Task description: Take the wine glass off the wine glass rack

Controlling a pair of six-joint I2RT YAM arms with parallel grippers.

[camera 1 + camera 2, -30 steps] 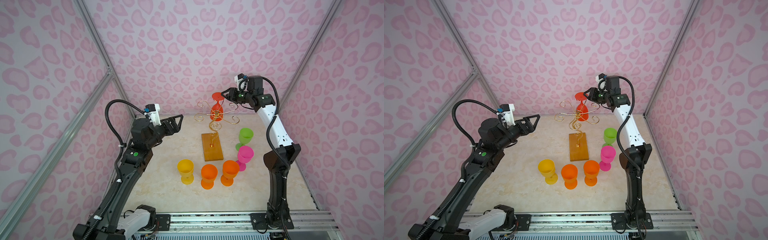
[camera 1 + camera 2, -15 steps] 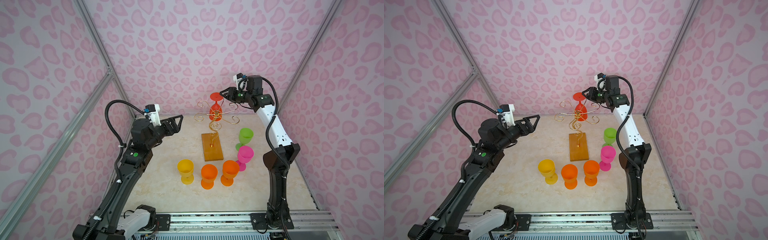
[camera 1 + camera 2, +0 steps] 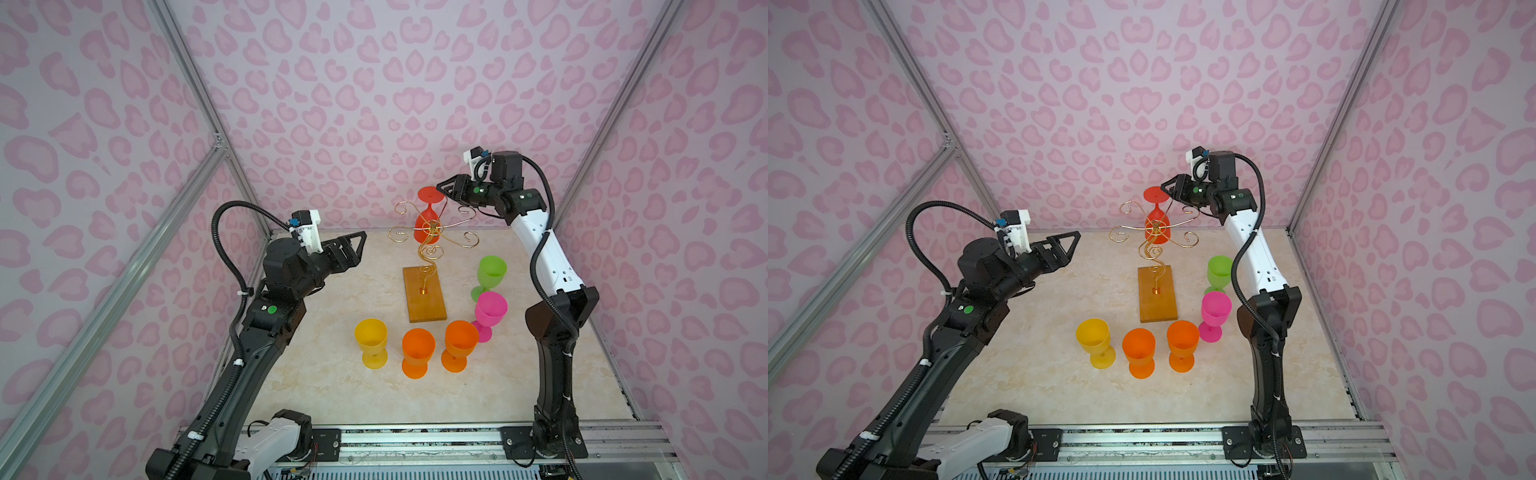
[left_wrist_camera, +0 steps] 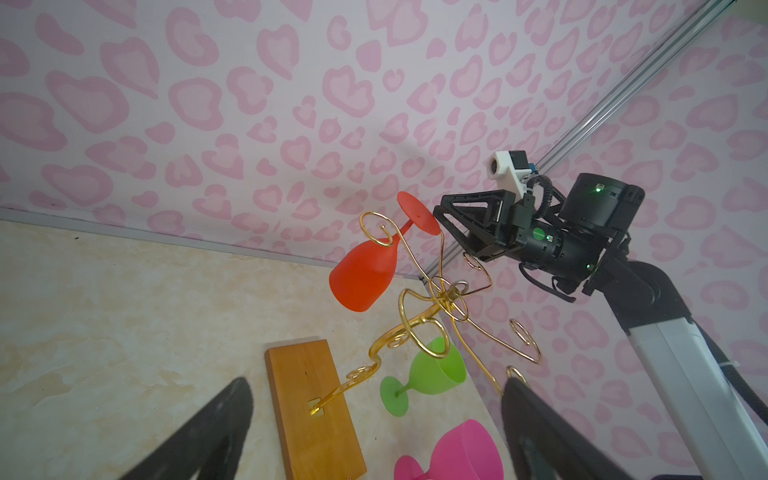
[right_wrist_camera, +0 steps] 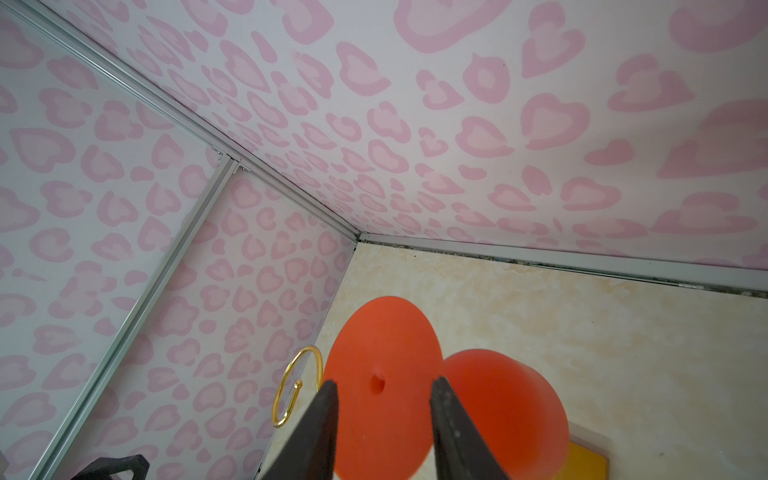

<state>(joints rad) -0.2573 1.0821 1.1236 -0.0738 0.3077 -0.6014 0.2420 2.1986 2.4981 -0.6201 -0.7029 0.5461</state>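
The red wine glass (image 3: 422, 227) hangs upside down on the far side of the wine glass rack (image 3: 428, 305), my right gripper (image 5: 383, 382) half-spread at its foot, my left gripper (image 3: 357, 243) spread wide, well apart

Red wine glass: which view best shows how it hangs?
The left wrist view: the red wine glass hangs whole, upside down, stem in a scroll of the wine glass rack. Both top views show it small, behind wires. The right wrist view shows only foot and bowl.

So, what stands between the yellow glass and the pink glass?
An orange glass and a second orange glass, both upright; both top views show them.
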